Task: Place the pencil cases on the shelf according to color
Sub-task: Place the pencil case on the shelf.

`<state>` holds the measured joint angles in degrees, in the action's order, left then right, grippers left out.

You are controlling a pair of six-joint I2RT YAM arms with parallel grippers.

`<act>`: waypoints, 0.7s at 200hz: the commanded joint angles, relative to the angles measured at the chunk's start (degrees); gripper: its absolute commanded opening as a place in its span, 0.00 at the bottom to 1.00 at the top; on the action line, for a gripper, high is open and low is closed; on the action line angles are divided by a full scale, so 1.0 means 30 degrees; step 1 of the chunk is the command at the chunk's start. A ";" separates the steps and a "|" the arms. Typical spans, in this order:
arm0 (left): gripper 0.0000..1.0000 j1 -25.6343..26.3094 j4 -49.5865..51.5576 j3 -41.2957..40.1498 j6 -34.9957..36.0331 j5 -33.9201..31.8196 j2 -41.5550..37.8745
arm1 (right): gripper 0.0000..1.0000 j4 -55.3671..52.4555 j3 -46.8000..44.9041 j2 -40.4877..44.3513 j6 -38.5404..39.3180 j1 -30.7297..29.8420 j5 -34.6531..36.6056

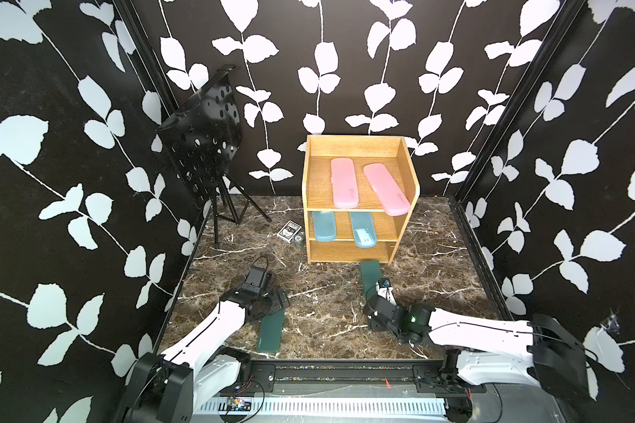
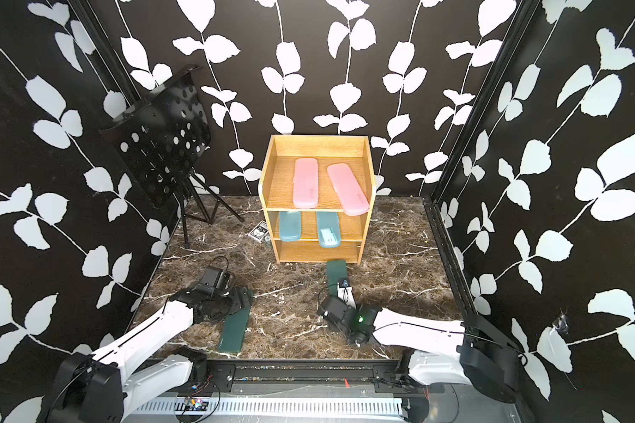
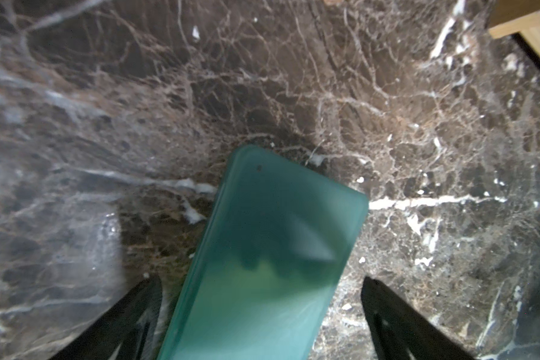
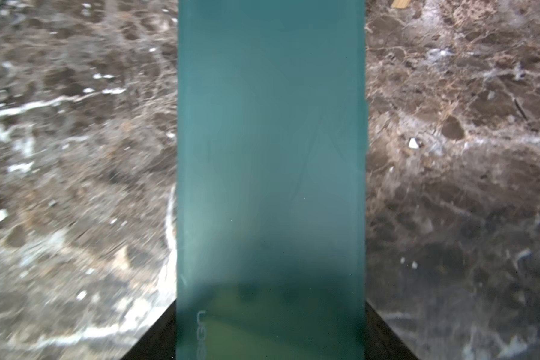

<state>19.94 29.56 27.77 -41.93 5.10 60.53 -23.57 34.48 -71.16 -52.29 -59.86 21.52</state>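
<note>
The wooden shelf (image 1: 306,183) stands at the back. Two pink pencil cases (image 1: 343,183) (image 1: 385,188) lie on its top tier and two blue ones (image 1: 324,226) (image 1: 363,229) on the middle tier. A dark green case (image 1: 370,273) lies on the floor, its far end at the lowest tier's front. My right gripper (image 1: 378,293) (image 4: 270,304) is shut on its near part, both fingers against its long edges. The other green case (image 1: 271,331) (image 3: 272,249) lies front left. My left gripper (image 1: 274,302) (image 3: 261,280) stands open astride its far end.
A black perforated music stand (image 1: 202,139) on a tripod fills the back left. A small playing-card box (image 1: 290,231) lies just left of the shelf. Patterned walls close in both sides, and a black rail (image 1: 345,370) runs along the front edge.
</note>
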 commanded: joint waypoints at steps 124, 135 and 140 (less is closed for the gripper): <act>0.99 0.0436 0.0326 0.1017 -0.0023 -0.0798 0.0367 | 0.99 0.3886 0.4914 -0.7041 0.6540 0.6446 -0.3641; 0.99 0.0442 0.0538 0.1167 0.0076 -0.0895 0.0355 | 0.99 0.3615 0.4613 -0.5997 0.6481 0.6424 -0.3635; 0.99 0.0463 0.0661 0.1230 0.0149 -0.0933 0.0316 | 0.99 0.3460 0.4466 -0.5567 0.6437 0.6417 -0.3607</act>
<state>20.97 29.56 29.21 -41.82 3.62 61.82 -11.44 47.68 -93.45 -33.58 -40.49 11.00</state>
